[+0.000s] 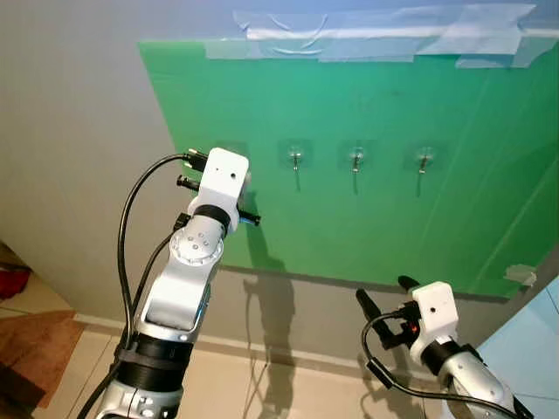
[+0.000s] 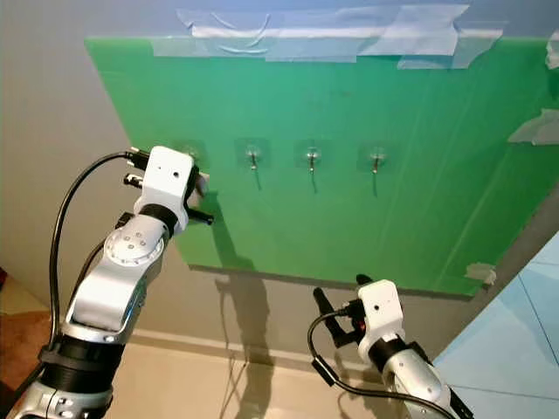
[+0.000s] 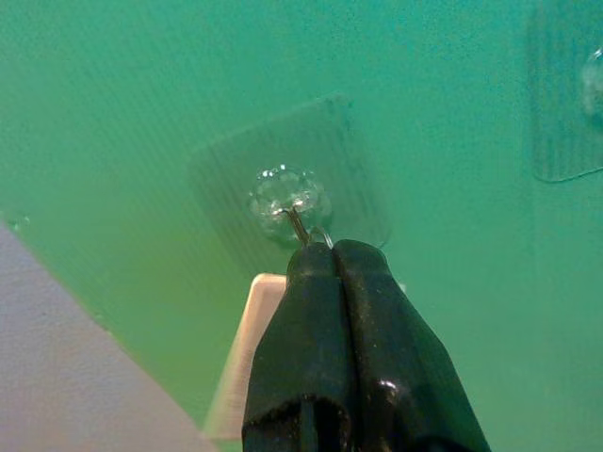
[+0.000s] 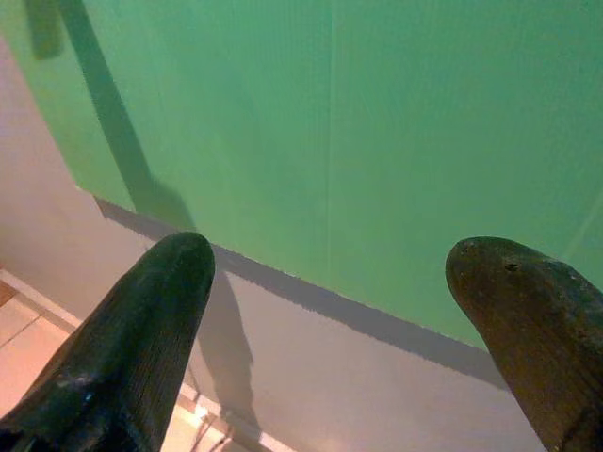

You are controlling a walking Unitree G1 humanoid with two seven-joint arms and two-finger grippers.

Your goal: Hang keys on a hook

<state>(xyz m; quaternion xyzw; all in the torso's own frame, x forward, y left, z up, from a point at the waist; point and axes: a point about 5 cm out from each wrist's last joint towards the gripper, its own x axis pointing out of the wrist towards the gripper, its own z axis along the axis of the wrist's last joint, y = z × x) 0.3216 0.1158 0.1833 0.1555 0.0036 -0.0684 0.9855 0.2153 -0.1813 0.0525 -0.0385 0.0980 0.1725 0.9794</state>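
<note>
- Near the left edge of the green board [image 1: 393,175], the left gripper [image 3: 332,256] is raised to the first of 4 clear hooks [image 3: 287,200], its fingers pressed together with their tips touching the hook's wire.
- A thin loop [image 3: 320,235] shows at those tips, likely the key ring; the keys themselves are hidden, so whether it has caught I cannot tell. Releasing is left.
- Below the board's bottom edge, the right gripper [image 4: 330,273] hangs wide open and empty.
</note>
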